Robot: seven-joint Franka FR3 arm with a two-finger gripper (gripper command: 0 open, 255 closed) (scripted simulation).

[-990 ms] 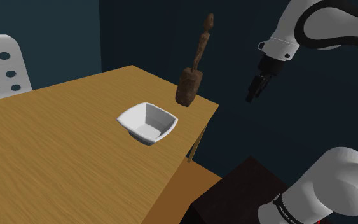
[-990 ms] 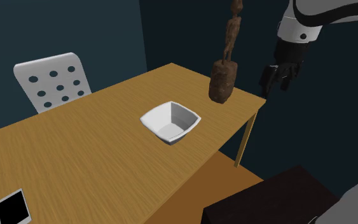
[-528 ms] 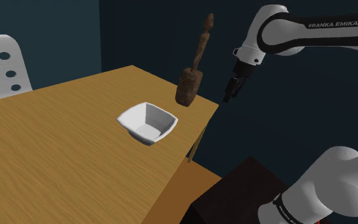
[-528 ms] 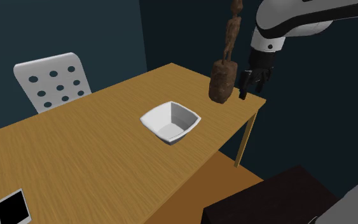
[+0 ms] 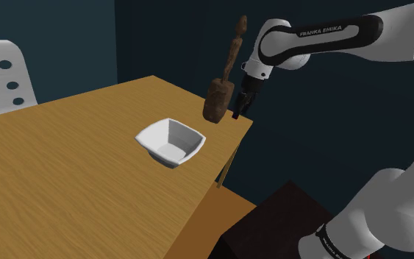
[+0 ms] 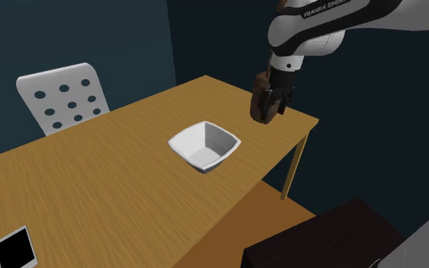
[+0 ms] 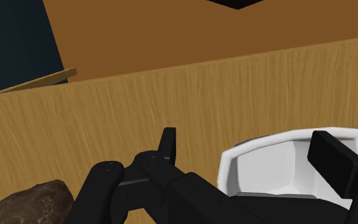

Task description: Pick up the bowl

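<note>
We see the tool (image 5: 237, 110) has swung in from the dark space beyond the counter's (image 5: 65, 169) corner. It now hangs over that corner, just beside the brown carved figure (image 5: 223, 79); half a second ago it was clear of the edge. In the second exterior view the tool (image 6: 270, 105) overlaps the figure's (image 6: 260, 106) base, and we cannot tell whether they touch. In the wrist view the tool (image 7: 247, 143) has its fingers (image 7: 168, 141) standing wide apart with nothing between them, and the bowl (image 7: 279, 168) lies beyond them on the counter. The white, squarish bowl (image 5: 170, 143) sits where it was, upright near the counter's middle, well apart from the tool. The white chair (image 6: 64, 95) stands behind the counter.
</note>
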